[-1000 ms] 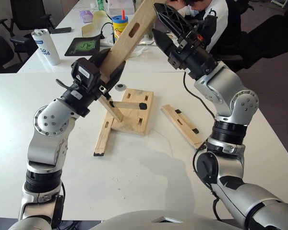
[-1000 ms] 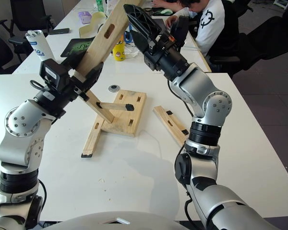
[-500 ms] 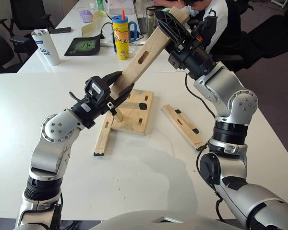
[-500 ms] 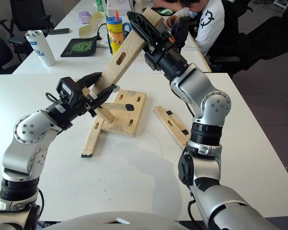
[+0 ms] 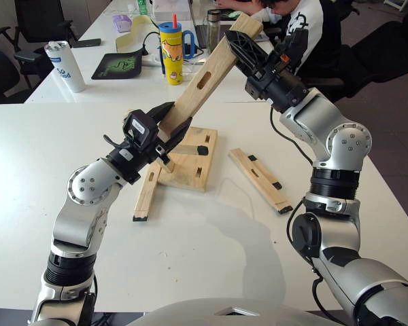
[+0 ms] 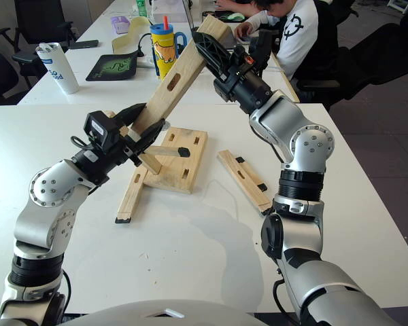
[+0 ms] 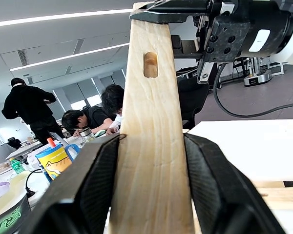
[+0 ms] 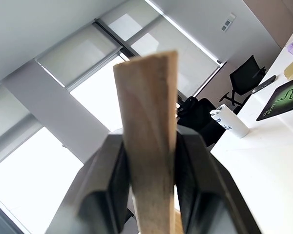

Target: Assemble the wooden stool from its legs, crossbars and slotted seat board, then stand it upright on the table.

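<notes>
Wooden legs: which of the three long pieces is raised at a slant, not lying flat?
The tilted leg clamped by the left gripper and right gripper. The left-hand leg and right-hand leg lie flat on the table beside the seat board.

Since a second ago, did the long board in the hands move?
Yes. The long board dropped lower and toward the robot's right, off the yellow cup behind it.

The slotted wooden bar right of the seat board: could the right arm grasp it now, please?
Probably not: the right end effector is shut on the raised wooden plank.
</notes>
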